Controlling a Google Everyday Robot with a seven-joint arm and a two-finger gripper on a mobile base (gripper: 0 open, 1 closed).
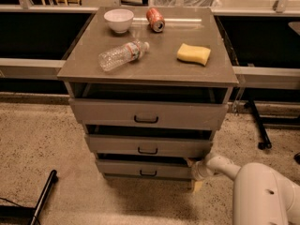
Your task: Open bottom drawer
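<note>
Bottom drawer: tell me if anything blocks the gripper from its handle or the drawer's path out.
Nothing visible does. The gripper sits at the right end of the bottom drawer; the handle at its middle is uncovered, and nothing lies on the floor before it.

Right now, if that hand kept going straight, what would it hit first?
Likely the bottom drawer: the hand sits by its right end, pointing left at it, though depth is unclear.
</note>
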